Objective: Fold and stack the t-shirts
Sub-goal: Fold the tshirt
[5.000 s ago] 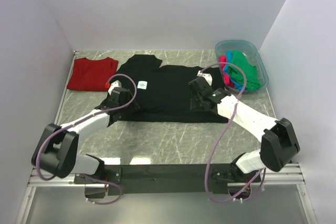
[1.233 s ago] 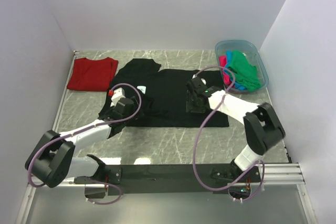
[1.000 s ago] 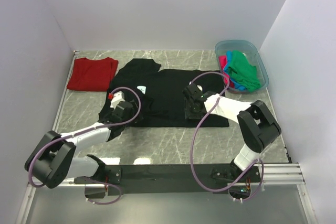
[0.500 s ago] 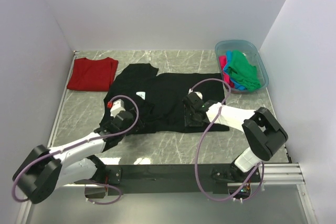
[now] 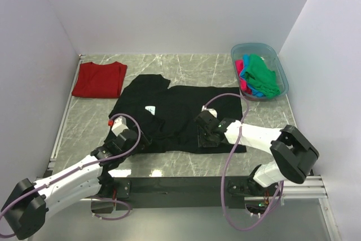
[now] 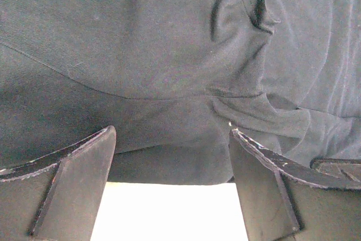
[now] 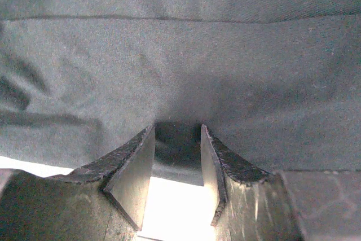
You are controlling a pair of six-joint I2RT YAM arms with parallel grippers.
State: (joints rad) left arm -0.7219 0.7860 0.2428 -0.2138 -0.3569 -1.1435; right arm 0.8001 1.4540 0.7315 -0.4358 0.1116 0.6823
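Lying creased across the middle of the grey marbled desk (image 5: 186, 165), black t-shirt (image 5: 186, 108): soft fine-ribbed knit with a small white label (image 5: 150, 109); dark red t-shirt (image 5: 98, 78) lies flat at the far-left corner. Left gripper (image 6: 169, 134): flat dark wedge fingers spread wide, the black shirt's near hem crossing the gap at their tips. Right gripper (image 7: 177, 131): fingers narrow, that hem lying unpinched beneath them.

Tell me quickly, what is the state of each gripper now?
Left gripper: open, holding nothing.
Right gripper: part open over the black shirt, at its near edge.
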